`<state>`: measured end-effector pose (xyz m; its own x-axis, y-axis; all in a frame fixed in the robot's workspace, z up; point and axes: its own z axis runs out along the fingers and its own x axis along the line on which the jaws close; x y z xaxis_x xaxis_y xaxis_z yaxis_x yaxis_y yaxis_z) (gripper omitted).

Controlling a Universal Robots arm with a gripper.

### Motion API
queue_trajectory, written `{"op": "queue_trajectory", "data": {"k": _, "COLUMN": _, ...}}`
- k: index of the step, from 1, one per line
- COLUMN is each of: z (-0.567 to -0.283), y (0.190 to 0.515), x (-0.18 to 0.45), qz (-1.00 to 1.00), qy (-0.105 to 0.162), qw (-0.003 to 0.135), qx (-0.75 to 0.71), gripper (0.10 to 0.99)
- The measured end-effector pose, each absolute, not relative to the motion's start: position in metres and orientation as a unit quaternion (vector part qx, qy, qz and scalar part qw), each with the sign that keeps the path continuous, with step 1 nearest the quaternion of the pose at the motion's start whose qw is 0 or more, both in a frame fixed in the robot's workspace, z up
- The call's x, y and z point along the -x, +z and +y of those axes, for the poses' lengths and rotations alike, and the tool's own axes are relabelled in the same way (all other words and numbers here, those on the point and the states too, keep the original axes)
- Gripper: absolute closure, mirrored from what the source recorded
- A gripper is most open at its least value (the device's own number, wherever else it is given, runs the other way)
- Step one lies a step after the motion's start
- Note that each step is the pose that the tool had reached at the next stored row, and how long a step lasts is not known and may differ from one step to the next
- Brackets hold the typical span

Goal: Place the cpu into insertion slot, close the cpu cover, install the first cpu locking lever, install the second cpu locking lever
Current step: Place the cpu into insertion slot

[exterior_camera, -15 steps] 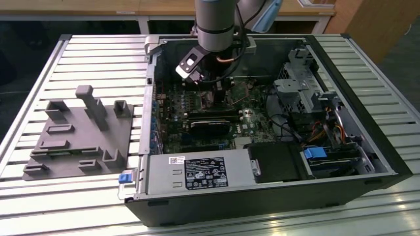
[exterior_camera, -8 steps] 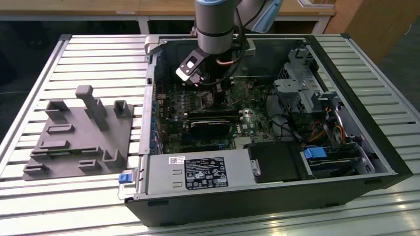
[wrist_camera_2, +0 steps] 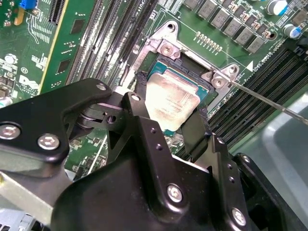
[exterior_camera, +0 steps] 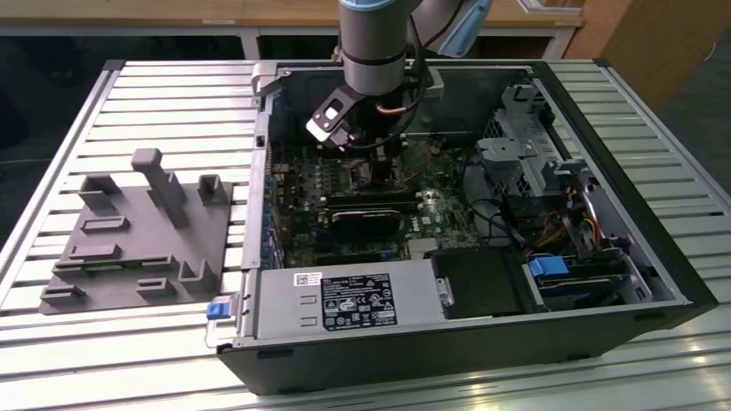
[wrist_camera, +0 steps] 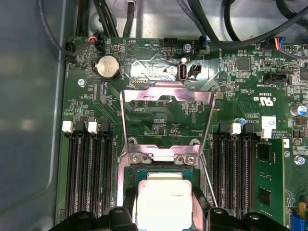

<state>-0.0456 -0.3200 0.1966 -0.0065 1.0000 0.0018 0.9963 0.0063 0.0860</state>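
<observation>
The cpu [wrist_camera: 163,204] is matt silvery metal, the cpu cover [wrist_camera: 139,95] shiny bare metal.

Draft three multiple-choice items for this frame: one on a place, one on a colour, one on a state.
1. Where is the cpu? A. On the table outside the case. B. Between the gripper's fingers, over the insertion slot. C. On the power supply.
2. What colour is the circuit board around the slot? A. Green. B. Red. C. White.
3. How does the cpu cover stand? A. Shut over the slot. B. Held in the gripper. C. Swung open, away from the slot.
B: both wrist views show the fingers flanking it above the slot. A: the board is green. C: the first wrist view shows the cover folded back.
</observation>
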Motion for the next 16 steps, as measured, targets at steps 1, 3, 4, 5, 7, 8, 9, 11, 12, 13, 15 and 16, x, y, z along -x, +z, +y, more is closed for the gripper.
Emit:
{"op": "queue_trajectory", "data": {"k": 1, "z": -0.3198, "y": 0.1961, "x": 0.0456, "qz": 0.709, "qy": 0.031, "qw": 0.03, "qx": -0.704, "gripper": 0.549}}
{"op": "queue_trajectory", "data": {"k": 3, "z": -0.3195, "y": 0.1948, "x": 0.0456, "qz": 0.709, "qy": 0.03, "qw": 0.03, "qx": -0.704, "gripper": 0.549}}
{"op": "queue_trajectory", "data": {"k": 4, "z": -0.3193, "y": 0.194, "x": 0.0456, "qz": 0.709, "qy": 0.03, "qw": 0.031, "qx": -0.704, "gripper": 0.549}}
{"op": "queue_trajectory", "data": {"k": 5, "z": -0.3192, "y": 0.1933, "x": 0.0457, "qz": 0.709, "qy": 0.03, "qw": 0.031, "qx": -0.704, "gripper": 0.549}}
{"op": "queue_trajectory", "data": {"k": 7, "z": -0.3192, "y": 0.1932, "x": 0.0457, "qz": 0.709, "qy": 0.03, "qw": 0.031, "qx": -0.704, "gripper": 0.549}}
{"op": "queue_trajectory", "data": {"k": 8, "z": -0.3192, "y": 0.1931, "x": 0.0457, "qz": 0.709, "qy": 0.03, "qw": 0.031, "qx": -0.704, "gripper": 0.549}}
{"op": "queue_trajectory", "data": {"k": 9, "z": -0.3191, "y": 0.193, "x": 0.0456, "qz": 0.709, "qy": 0.03, "qw": 0.031, "qx": -0.704, "gripper": 0.549}}
{"op": "queue_trajectory", "data": {"k": 11, "z": -0.3192, "y": 0.193, "x": 0.0456, "qz": 0.709, "qy": 0.03, "qw": 0.031, "qx": -0.704, "gripper": 0.549}}
{"op": "queue_trajectory", "data": {"k": 12, "z": -0.3191, "y": 0.193, "x": 0.0456, "qz": 0.709, "qy": 0.03, "qw": 0.031, "qx": -0.704, "gripper": 0.549}}
{"op": "queue_trajectory", "data": {"k": 13, "z": -0.3191, "y": 0.1928, "x": 0.0456, "qz": 0.709, "qy": 0.03, "qw": 0.031, "qx": -0.704, "gripper": 0.537}}
{"op": "queue_trajectory", "data": {"k": 15, "z": -0.3191, "y": 0.1929, "x": 0.0456, "qz": 0.709, "qy": 0.03, "qw": 0.031, "qx": -0.704, "gripper": 0.537}}
{"op": "queue_trajectory", "data": {"k": 16, "z": -0.3191, "y": 0.1929, "x": 0.0456, "qz": 0.709, "qy": 0.03, "qw": 0.031, "qx": -0.704, "gripper": 0.475}}
